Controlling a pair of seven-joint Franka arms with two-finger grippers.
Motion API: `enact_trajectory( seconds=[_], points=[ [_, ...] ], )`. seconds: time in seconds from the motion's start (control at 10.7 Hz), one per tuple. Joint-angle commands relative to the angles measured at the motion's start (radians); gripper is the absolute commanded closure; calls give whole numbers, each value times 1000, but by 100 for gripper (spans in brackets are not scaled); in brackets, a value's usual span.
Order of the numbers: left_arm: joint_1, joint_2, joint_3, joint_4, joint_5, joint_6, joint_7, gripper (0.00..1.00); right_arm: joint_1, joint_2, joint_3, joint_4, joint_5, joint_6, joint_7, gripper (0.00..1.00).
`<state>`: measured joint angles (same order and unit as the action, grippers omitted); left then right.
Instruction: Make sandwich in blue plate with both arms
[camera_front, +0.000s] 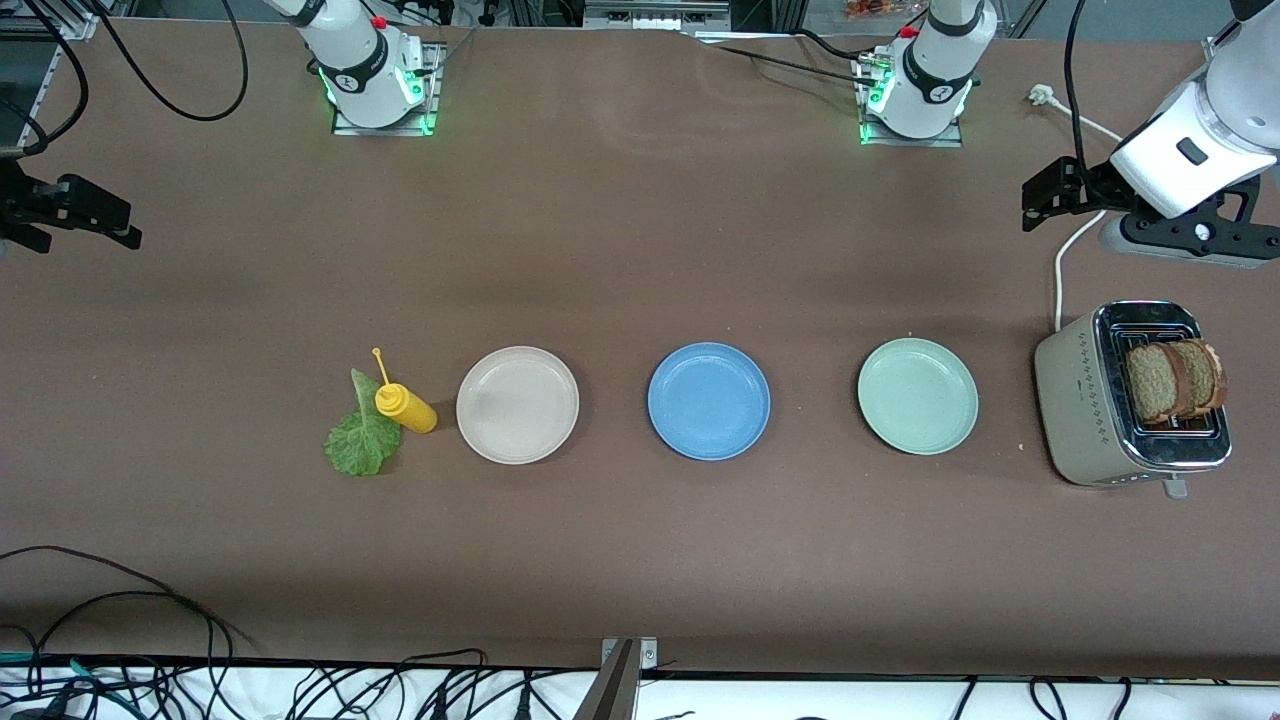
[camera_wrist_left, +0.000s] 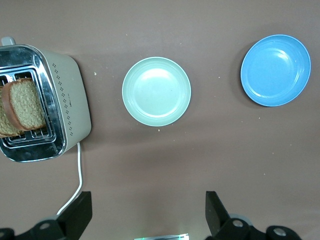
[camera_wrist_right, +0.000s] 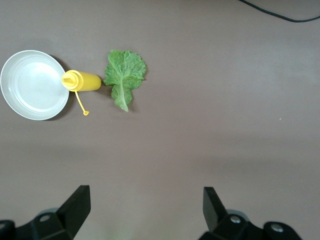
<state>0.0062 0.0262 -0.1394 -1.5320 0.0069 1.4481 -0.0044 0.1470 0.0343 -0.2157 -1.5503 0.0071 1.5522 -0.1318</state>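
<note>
The empty blue plate (camera_front: 709, 400) (camera_wrist_left: 275, 70) sits mid-table. Two brown bread slices (camera_front: 1172, 380) (camera_wrist_left: 22, 105) stand up out of the toaster's slots at the left arm's end. A ruffled lettuce leaf (camera_front: 362, 440) (camera_wrist_right: 125, 75) lies flat on the table toward the right arm's end. My left gripper (camera_front: 1042, 198) (camera_wrist_left: 148, 202) hangs open and holds nothing, above bare table beside the toaster's cord. At the right arm's end of the table my right gripper (camera_front: 118, 225) (camera_wrist_right: 145, 200) is open too, high over bare table and away from the leaf.
A yellow squeeze bottle (camera_front: 405, 405) (camera_wrist_right: 82, 81) lies between the leaf and a beige-white plate (camera_front: 517, 404) (camera_wrist_right: 34, 85). A pale green plate (camera_front: 917, 395) (camera_wrist_left: 156, 91) sits between the blue plate and the toaster (camera_front: 1075, 400) (camera_wrist_left: 70, 100). The toaster's white cord (camera_front: 1062, 260) runs toward the left arm.
</note>
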Motion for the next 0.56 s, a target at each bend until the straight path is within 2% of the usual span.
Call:
enact_trajectory(
  seconds=[0.0, 0.47],
  points=[
    [3, 9, 1, 30, -5, -21, 20, 0, -1, 4, -2, 19, 2, -23, -26, 0],
    [3, 9, 1, 30, -5, -21, 20, 0, -3, 7, -2, 19, 17, -14, -28, 0]
  ],
)
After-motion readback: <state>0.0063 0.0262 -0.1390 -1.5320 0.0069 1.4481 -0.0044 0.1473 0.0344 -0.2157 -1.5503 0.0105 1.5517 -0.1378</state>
